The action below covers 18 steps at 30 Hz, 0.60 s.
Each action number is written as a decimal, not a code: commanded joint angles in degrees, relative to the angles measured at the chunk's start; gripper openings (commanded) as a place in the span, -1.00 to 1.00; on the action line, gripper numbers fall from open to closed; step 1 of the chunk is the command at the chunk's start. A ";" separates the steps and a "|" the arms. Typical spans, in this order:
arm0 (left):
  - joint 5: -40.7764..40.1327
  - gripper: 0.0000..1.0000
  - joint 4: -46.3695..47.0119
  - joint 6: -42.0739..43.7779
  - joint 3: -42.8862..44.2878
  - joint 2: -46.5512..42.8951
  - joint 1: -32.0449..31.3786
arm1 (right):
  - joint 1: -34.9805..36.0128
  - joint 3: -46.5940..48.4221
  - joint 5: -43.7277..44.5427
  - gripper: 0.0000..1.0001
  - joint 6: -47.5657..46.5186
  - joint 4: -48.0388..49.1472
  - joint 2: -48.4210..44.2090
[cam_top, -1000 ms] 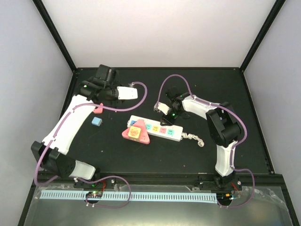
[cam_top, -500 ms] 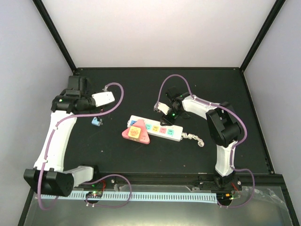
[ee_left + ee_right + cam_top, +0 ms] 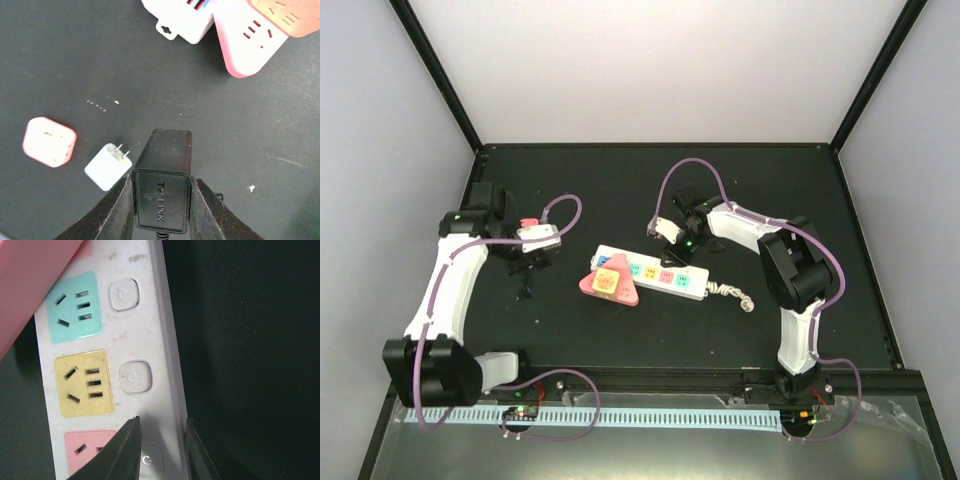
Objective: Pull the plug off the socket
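Left pincer [image 3: 162, 199], black plug [image 3: 167, 150], swung back leftward

I see the black table [image 3: 620, 180] carrying the white socket strip [image 3: 665, 277] near its middle. It lies flat with its coloured faces up, and its coiled cord [image 3: 732, 294] trails off the right end. A pink triangular block [image 3: 610, 285] covers the strip's left end (whether it rests on table or strip, I cannot tell). Well to the left lie a pink cube [image 3: 49, 141] and, just beside it, a pale blue plug [image 3: 107, 166], its two prongs pointing toward the strip.
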 commanded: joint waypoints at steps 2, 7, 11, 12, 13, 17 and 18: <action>4.27 -0.81 1.01 -0.69 2.06 9.37 0.34 | 0.46 -2.44 5.99 -0.45 -0.03 -0.86 4.80; 5.93 -0.80 3.35 -3.29 7.85 19.40 0.25 | 0.44 -2.42 6.05 -0.45 0.04 -0.90 4.79; 7.67 -0.79 2.44 -4.75 15.73 28.75 0.27 | 0.45 -2.32 6.05 -0.45 0.03 -1.02 4.90; 8.11 -0.79 1.81 -4.83 18.08 31.19 0.28 | 0.46 -2.31 6.06 -0.45 0.06 -0.99 4.89; 8.50 -0.79 0.95 -4.92 20.27 33.74 0.28 | 0.44 -2.34 6.06 -0.45 0.06 -0.99 4.89; 8.49 -0.78 -1.11 -5.17 27.90 42.13 0.29 | 0.44 -2.35 6.04 -0.45 0.05 -0.93 4.93; 8.30 -0.77 -1.29 -5.25 29.13 43.73 0.25 | 0.46 -2.35 6.06 -0.44 0.06 -0.93 4.94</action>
